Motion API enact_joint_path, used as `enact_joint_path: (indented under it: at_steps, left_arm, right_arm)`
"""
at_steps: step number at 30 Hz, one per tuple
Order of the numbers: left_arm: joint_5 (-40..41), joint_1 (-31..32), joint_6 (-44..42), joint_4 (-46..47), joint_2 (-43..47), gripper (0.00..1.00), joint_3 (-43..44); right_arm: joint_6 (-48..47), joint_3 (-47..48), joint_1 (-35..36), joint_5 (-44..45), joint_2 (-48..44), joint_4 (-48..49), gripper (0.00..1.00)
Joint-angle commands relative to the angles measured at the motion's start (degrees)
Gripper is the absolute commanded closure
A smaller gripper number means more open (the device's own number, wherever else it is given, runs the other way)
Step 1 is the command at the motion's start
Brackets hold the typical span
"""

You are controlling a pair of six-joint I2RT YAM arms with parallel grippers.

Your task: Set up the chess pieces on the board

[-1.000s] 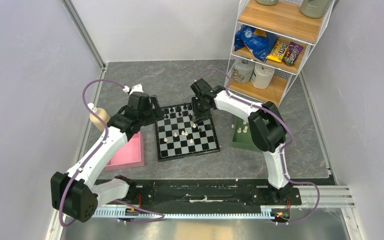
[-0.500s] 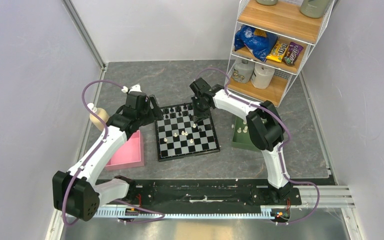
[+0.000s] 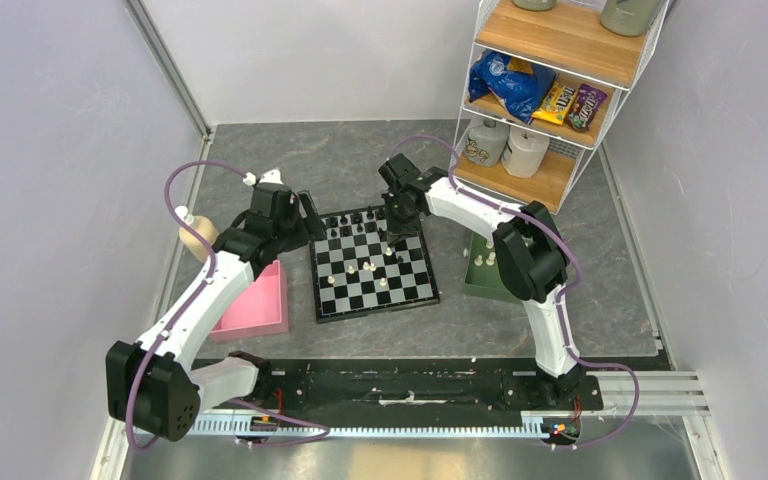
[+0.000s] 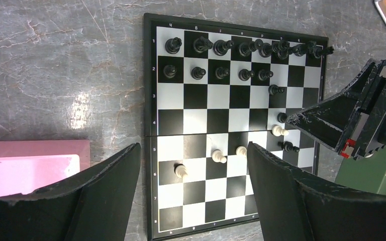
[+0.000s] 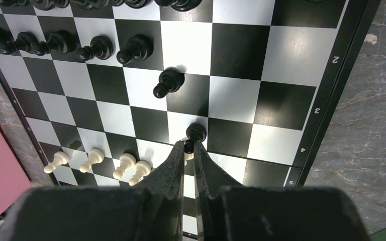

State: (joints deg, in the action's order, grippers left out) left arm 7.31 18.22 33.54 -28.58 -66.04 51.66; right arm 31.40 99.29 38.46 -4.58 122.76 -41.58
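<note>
Right gripper [image 5: 191, 146] nearly closed, position unchanged from the prior frame; upright black pawn [image 5: 196, 131] at its tips, grip unconfirmed. Left gripper [image 4: 193, 148] hangs wide open above the board [image 4: 147, 100], black ranks [image 4: 241, 47] beyond it.

A: What's under the left gripper [image 4: 193, 150]?
B: You're over the board [image 4: 196, 96], fingers [image 4: 115, 186] wide apart. The black pieces [image 4: 221, 47] mostly line the far two rows; six white pieces [image 4: 217, 156] stand scattered nearer you.
</note>
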Motion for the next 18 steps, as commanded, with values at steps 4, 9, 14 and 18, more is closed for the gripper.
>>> enact_joint_path:
  at_steps: [4, 9, 14, 18]
  left_arm:
    - [-0.6, -0.6, -2.1, 1.9, -0.1, 0.16, -0.3]
    - [-0.7, -0.8, -2.1, 1.8, -0.1, 0.16, -0.2]
    - [-1.0, -0.9, -2.2, 1.9, -0.1, 0.16, -0.2]
    - [-1.0, -0.9, -2.2, 1.9, 0.1, 0.16, -0.1]
  right_arm:
    - [-0.7, 2.7, 0.1, -0.6, 0.9, -0.4, 0.89]
    - [-1.3, 4.6, -0.2, 1.7, 0.8, -0.7, 0.89]
    - [-1.3, 7.1, -1.6, 2.4, 1.6, -0.8, 0.9]
    - [-0.9, 8.7, -3.0, 2.5, 3.2, -0.4, 0.9]
